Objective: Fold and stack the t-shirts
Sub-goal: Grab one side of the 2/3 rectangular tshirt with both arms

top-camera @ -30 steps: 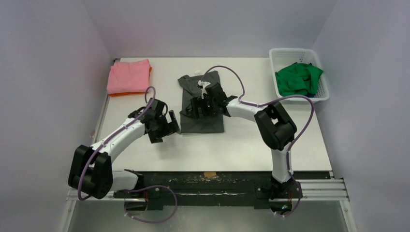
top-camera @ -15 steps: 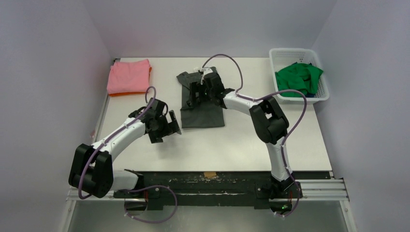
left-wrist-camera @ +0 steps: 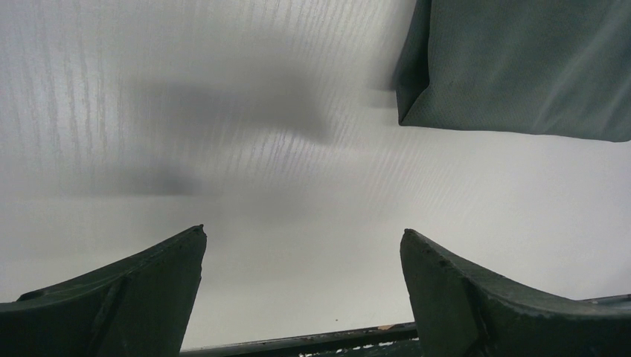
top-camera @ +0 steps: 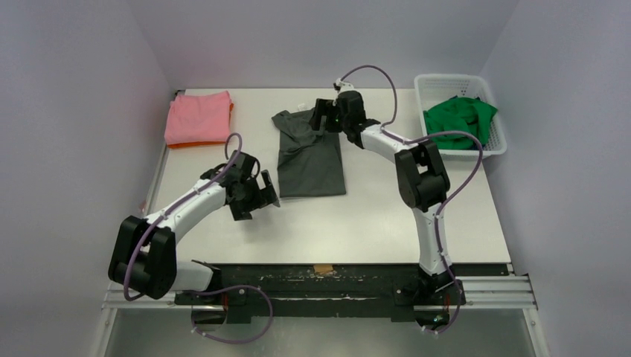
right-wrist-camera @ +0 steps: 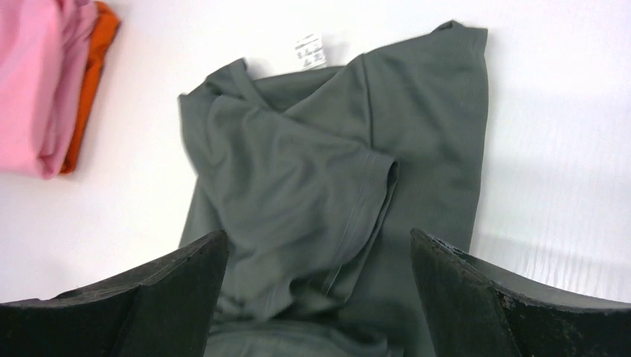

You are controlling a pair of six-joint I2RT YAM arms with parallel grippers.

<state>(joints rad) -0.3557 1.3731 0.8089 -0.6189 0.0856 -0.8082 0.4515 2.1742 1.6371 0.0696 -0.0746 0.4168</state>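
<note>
Station report, near edge to far wall.

1. Both arm bases sit on the rail at the near edge of the desk (top-camera: 372,216).

2. The left fingers (top-camera: 257,197) hang low over bare desk, left of centre. They stand wide apart with nothing between them. In the left wrist view the near left corner of the dark grey t-shirt (left-wrist-camera: 521,67) lies just ahead of them and to the right. There is no contact with the cloth.

3. The dark grey t-shirt (top-camera: 311,160) lies flat at mid-desk as a long narrow shape, with its hem towards the near edge and its collar towards the far wall. The right wrist view shows one short sleeve turned in over the body and loose creases on the left side. A small white label (right-wrist-camera: 309,48) shows at the collar.

4. The right arm reaches out to the far end of this shirt. The right fingers (top-camera: 324,115) are above the collar end, spread wide and holding nothing, and the cloth lies free beneath them.

5. At the far left corner, the pink t-shirt (top-camera: 197,115) is folded and rests on top of the orange t-shirt (top-camera: 195,144). Only an edge of the orange one shows beneath it. The pair sits well apart from the grey shirt.

6. At the far right corner stands a white lattice basket (top-camera: 445,79). The bright green t-shirt (top-camera: 457,119) lies crumpled and unfolded inside it.
</note>
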